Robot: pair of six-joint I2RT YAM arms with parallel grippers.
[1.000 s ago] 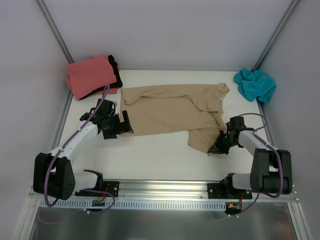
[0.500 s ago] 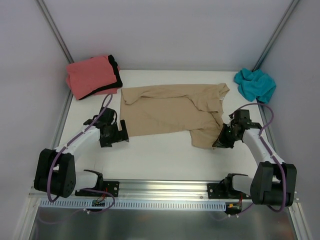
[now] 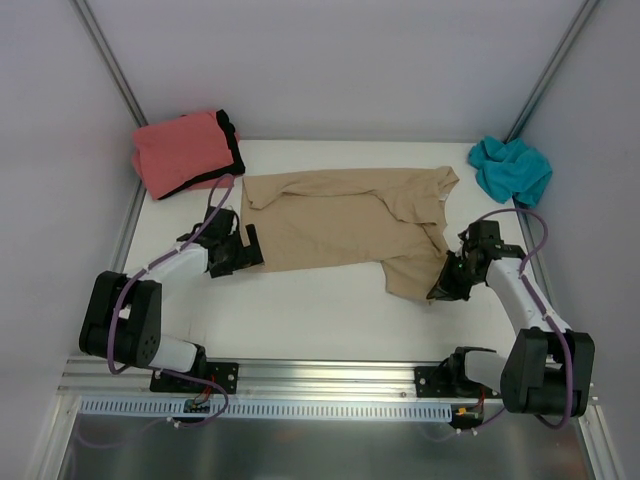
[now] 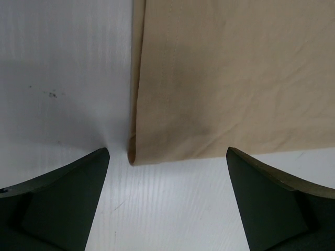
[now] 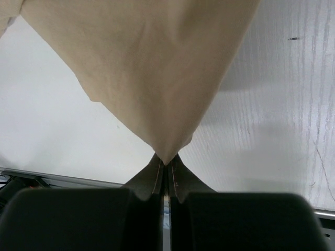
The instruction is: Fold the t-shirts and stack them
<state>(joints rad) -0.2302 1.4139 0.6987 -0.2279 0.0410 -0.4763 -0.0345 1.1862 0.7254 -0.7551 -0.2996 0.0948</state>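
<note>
The tan t-shirt [image 3: 340, 225] lies spread across the middle of the table, with one flap hanging toward the near right. My left gripper [image 3: 250, 250] is open at the shirt's near-left corner. In the left wrist view that corner of the tan t-shirt [image 4: 230, 78] lies between the left gripper's open fingertips. My right gripper [image 3: 441, 286] is shut on the flap's tip. In the right wrist view the tan t-shirt [image 5: 152, 68] narrows to a point pinched in the right gripper [image 5: 166, 163].
A coral-pink t-shirt [image 3: 178, 150] lies folded on top of a black t-shirt [image 3: 234, 145] at the back left. A crumpled teal t-shirt [image 3: 512, 168] sits at the back right. Walls close in the table, and a metal rail [image 3: 330, 375] runs along the near edge.
My right gripper has carried the flap's tip a little to the right and away from the near edge. My left gripper came down at the shirt's near-left corner, still open.
</note>
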